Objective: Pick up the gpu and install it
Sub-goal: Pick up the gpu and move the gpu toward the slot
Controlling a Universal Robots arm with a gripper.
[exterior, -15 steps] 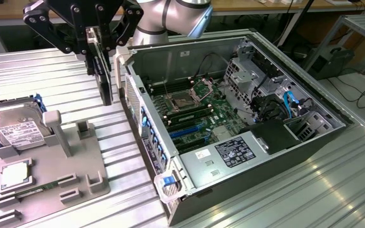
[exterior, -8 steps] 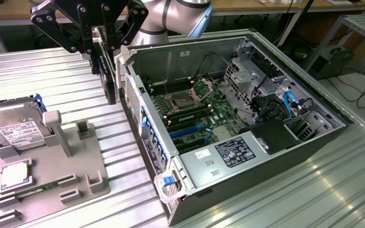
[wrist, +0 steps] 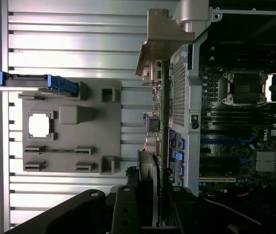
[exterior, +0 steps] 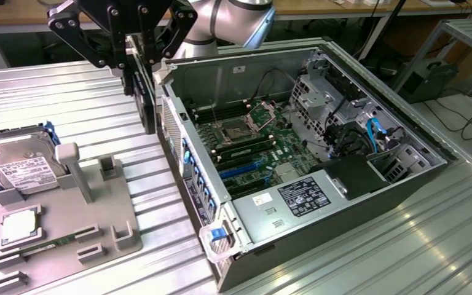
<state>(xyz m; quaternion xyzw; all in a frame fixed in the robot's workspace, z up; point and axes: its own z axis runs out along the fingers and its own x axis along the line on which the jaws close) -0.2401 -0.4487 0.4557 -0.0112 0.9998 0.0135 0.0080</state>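
The fingers (exterior: 128, 72) pinch the gpu (exterior: 148, 104) near its upper end, so the thin black card hangs on edge, long axis roughly up and down. It hangs just outside the computer case (exterior: 326, 203) wall, over the ribbed metal worktop (exterior: 72, 98). The green motherboard (exterior: 260, 147) lies beyond that wall, toward the exterior view's right.

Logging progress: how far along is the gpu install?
Done: the gpu is picked up, clear of the table. In hand: the gripper holds it upright beside the case. Left: it is not yet in a motherboard slot.
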